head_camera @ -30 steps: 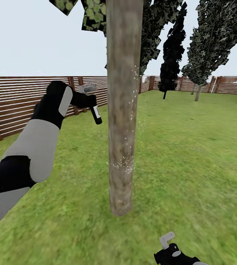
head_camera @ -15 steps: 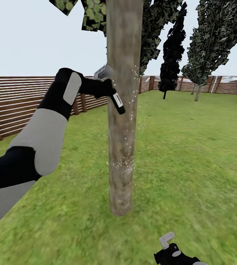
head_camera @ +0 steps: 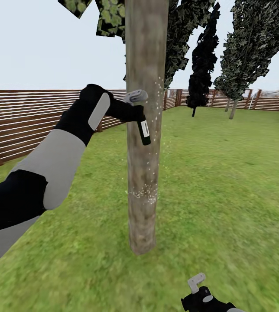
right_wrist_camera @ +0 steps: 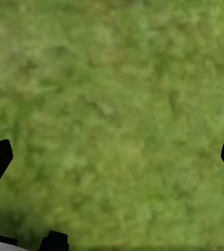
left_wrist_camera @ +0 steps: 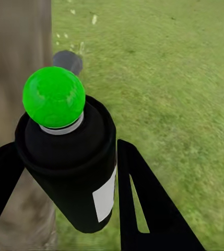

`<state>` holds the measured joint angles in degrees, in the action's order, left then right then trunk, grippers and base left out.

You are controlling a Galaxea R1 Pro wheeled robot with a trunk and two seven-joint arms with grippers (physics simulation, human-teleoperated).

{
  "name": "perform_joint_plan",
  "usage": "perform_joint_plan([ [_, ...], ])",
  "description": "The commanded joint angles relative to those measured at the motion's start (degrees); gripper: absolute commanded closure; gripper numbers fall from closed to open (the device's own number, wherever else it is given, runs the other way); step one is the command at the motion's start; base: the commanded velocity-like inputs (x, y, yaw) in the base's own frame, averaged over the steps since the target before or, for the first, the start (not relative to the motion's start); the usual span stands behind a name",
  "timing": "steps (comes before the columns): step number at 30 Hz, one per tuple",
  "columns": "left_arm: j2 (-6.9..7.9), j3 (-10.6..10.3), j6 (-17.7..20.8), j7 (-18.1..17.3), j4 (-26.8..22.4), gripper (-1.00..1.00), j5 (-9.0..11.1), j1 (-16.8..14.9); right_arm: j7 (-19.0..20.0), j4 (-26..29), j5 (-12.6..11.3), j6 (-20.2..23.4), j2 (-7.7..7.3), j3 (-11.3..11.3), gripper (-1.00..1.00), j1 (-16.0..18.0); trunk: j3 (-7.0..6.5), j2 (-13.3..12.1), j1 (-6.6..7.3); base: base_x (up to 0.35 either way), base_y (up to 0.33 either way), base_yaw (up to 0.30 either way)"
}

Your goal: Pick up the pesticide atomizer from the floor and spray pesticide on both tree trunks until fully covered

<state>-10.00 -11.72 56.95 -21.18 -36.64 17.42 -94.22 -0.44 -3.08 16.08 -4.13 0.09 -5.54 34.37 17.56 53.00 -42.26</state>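
Swung across from beside the trunk (head_camera: 144, 130) to its front, left gripper (head_camera: 136, 113) clamped on atomizer (head_camera: 144, 131). Specks (head_camera: 144, 193) patchy; more spraying likely needed. Right gripper (head_camera: 200, 291) spread, empty, low over grass.

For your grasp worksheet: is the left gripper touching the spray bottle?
Touching. The left wrist view shows the left gripper with its fingers pressed against both sides of the spray bottle.
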Motion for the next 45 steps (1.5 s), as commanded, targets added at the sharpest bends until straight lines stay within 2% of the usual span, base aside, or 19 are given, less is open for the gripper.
perform_joint_plan([
  [1,0.0,-0.37,0.0,0.03,-0.01,1.0,0.07,0.0,0.0,0.0,0.0,0.0,0.0,0.0,-1.0,0.02,0.0,0.0,0.0,-0.201,0.0,0.0],
  [12,0.0,-1.08,-0.01,0.08,-0.02,1.0,0.07,0.0,0.0,0.0,-0.05,0.0,0.0,0.0,-1.0,0.0,0.0,0.0,0.0,-0.171,0.0,0.0],
  [16,0.0,-2.46,-0.15,0.5,0.25,1.0,-0.49,0.0,0.0,0.01,-0.03,0.0,0.0,0.0,-1.0,0.0,0.0,0.0,0.0,-0.055,0.0,0.0],
  [20,0.0,-3.34,-0.17,6.32,0.52,1.0,-6.45,0.0,0.0,0.0,-0.04,0.0,0.0,0.0,-1.0,0.0,0.0,0.0,0.0,-0.007,0.0,0.0],
  [22,0.0,-3.4,-0.15,9.01,0.65,1.0,-7.54,0.0,0.0,0.0,-0.03,0.0,0.0,0.0,-1.0,0.0,0.0,0.0,0.0,-0.001,0.0,0.0],
  [26,0.0,-3.25,-0.03,15.04,0.66,1.0,-7.77,0.0,0.0,0.0,-0.04,0.0,0.0,0.0,-1.0,0.0,0.0,0.0,0.0,0.0,0.0,0.0],
  [27,0.0,-3.07,-0.03,15.37,0.62,1.0,-7.72,0.0,0.0,0.0,-0.05,0.0,0.0,0.0,-1.0,0.0,0.0,0.0,0.0,0.0,0.0,0.0],
  [28,0.0,-1.99,-0.05,15.55,0.65,1.0,-7.65,0.0,0.0,0.0,-0.04,0.0,0.0,0.0,-1.0,0.0,0.0,0.0,0.0,0.0,0.0,0.0],
  [29,0.0,-0.39,-0.07,15.61,0.67,1.0,-7.62,0.0,0.0,0.0,-0.04,0.0,0.0,0.0,-1.0,0.0,0.0,0.0,0.0,0.0,0.0,0.0],
  [31,0.05,4.64,-0.08,15.7,0.66,1.0,-7.66,0.0,0.0,0.0,-0.05,0.0,0.0,0.0,-1.0,0.0,0.0,0.0,0.0,0.0,0.0,0.0],
  [32,0.06,5.39,-0.08,15.71,0.55,1.0,-7.62,0.0,0.0,0.0,-0.07,-0.04,-0.03,0.03,-1.0,0.0,0.0,0.0,0.0,0.0,0.0,0.0],
  [36,0.0,6.12,-0.08,15.73,0.32,1.0,-7.58,0.0,0.0,0.0,-0.09,-0.08,-0.16,0.08,-1.0,0.0,0.0,0.0,0.0,0.128,0.0,0.0],
  [45,0.0,5.6,-0.01,15.73,0.07,1.0,-7.56,-0.02,0.0,0.0,-0.07,-0.09,-0.11,0.05,-1.0,0.0,0.0,0.0,0.0,0.033,0.0,0.0],
])
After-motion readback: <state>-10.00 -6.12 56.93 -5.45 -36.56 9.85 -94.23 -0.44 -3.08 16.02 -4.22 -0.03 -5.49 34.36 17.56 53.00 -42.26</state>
